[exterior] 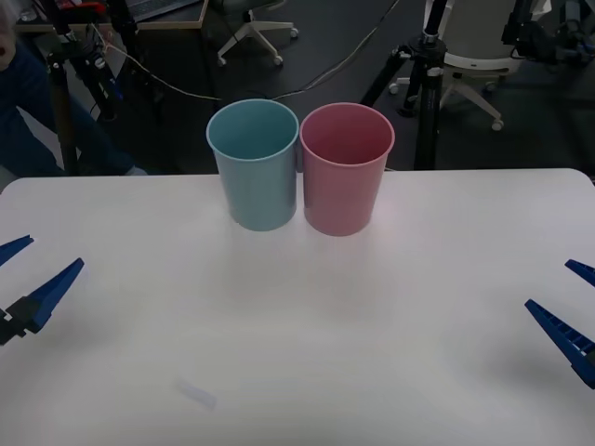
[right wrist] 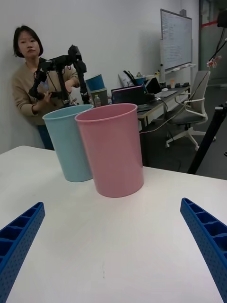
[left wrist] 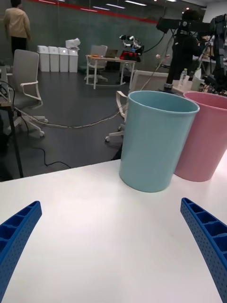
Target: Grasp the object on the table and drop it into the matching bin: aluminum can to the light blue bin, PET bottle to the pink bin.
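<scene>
At opposite table [exterior: 297,325] edges, both grippers are raised, jaws spread.

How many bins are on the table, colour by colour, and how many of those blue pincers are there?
Light blue bin: 1
Pink bin: 1
Blue pincers: 2, the left pincer and the right pincer, both open above the table
Total: 4

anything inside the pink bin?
From the front view, the pink bin shows only bare pink inner wall; its floor is hidden by the near rim, so contents down there cannot be ruled out. The light blue bin stands touching beside it.
</scene>
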Robot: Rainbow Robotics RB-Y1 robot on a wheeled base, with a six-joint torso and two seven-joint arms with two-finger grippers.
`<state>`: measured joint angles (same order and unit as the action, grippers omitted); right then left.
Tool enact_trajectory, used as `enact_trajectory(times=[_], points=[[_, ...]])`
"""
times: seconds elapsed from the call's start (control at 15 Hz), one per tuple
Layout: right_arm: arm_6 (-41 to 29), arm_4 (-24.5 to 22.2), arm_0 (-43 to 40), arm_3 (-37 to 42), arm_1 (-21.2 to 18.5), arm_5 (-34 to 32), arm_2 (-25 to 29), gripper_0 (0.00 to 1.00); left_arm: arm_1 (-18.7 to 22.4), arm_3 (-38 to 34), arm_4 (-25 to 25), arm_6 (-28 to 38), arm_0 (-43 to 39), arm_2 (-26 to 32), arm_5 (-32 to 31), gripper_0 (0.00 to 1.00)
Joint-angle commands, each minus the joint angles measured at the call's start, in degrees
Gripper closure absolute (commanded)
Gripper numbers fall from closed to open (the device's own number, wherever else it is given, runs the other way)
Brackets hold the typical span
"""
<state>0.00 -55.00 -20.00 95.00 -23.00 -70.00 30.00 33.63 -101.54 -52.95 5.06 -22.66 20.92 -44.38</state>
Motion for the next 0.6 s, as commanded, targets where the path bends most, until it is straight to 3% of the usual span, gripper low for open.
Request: enact_trajectory(times=[0.07, 0.6], points=[[0.0, 0.0, 0.0, 0.0, 0.0, 0.0, 0.0, 0.0, -1.73, -0.06, 0.04, -0.49, -1.07, 1.32, -1.06, 0.0], [0.0, 0.0, 0.0, 0.0, 0.0, 0.0, 0.0, 0.0, -3.31, -0.06, 0.04, -0.05, -2.39, 1.49, -1.15, 0.0]])
